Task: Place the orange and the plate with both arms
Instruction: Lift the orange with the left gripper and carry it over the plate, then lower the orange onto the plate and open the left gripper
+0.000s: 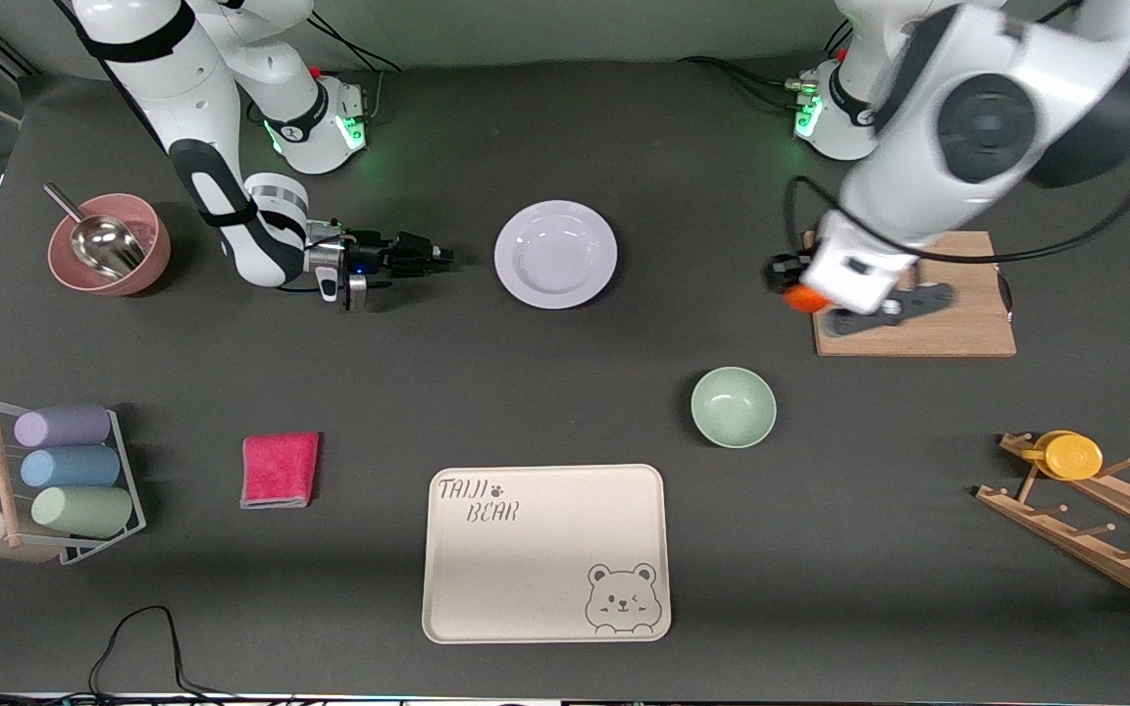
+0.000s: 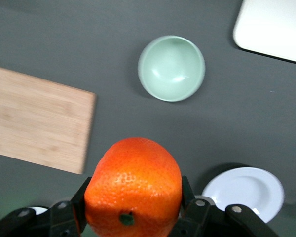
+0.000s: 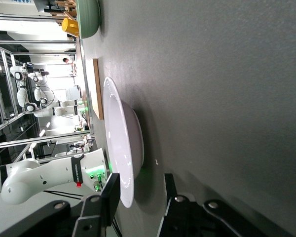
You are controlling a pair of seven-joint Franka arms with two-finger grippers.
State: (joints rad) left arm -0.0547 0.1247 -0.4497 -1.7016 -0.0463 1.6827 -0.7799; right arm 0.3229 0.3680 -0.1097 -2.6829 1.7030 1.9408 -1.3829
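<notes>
Fingers [image 2: 187,202] of the left gripper [image 2: 133,217] pinch the orange [image 2: 133,185], a bright, dimpled fruit, above the wooden board's [image 1: 957,314] edge near the left arm's end of the surface [image 1: 565,392]. The right gripper [image 3: 138,202] sits low beside the glossy white plate [image 1: 555,254], its fingers [image 3: 110,197] spread, both short of the rim, near the surface's edge by the bases.

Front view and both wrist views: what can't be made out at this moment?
- Front view: the orange is mostly hidden by the left tool and its wrist.
- Left wrist view: the plate is partly covered by a finger.
- Right wrist view: how far the right tool is from the plate's rim; its fingers stop short of the edge.
- Front view: the pink bowl's contents, under the metal scoop.
</notes>
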